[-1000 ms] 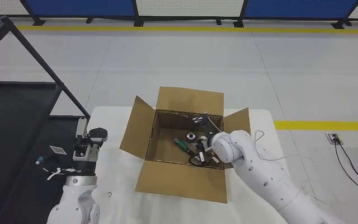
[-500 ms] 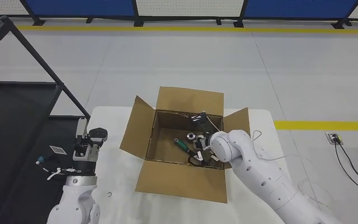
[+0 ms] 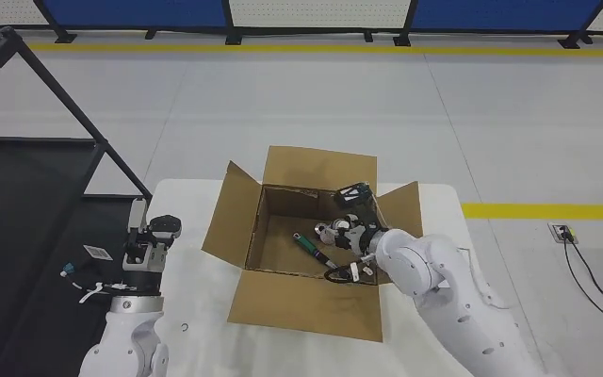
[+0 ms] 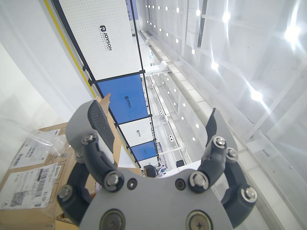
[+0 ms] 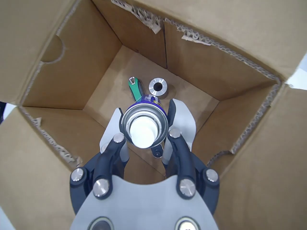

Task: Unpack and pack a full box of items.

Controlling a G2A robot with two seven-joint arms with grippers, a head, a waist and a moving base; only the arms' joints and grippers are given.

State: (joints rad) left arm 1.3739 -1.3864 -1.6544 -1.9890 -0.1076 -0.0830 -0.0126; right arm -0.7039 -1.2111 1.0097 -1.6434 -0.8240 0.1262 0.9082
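Note:
An open cardboard box (image 3: 247,212) (image 5: 72,56) stands mid-table with its flaps spread. Above its inside, my right gripper (image 5: 145,118) (image 3: 358,236) is shut on a purple spray can (image 5: 144,123) with a white cap, held upright. On the box floor lie a green-handled tool (image 5: 134,89) (image 3: 306,245) and a silver metal cylinder (image 5: 158,87) (image 3: 322,229). A small black piece (image 5: 157,152) sits below the can. My left gripper (image 4: 158,130) (image 3: 151,236) rests at the table's left edge, pointing up, open and empty.
The open cardboard box (image 4: 31,168) has labels and clear plastic on its outside. A black frame (image 3: 66,160) and small cable parts (image 3: 89,283) stand left of the white table (image 3: 198,311). A small ring (image 3: 185,328) lies on the table's front left.
My right gripper has risen from the box floor with the spray can in it, and the arm has drawn back toward the right. The left arm is still.

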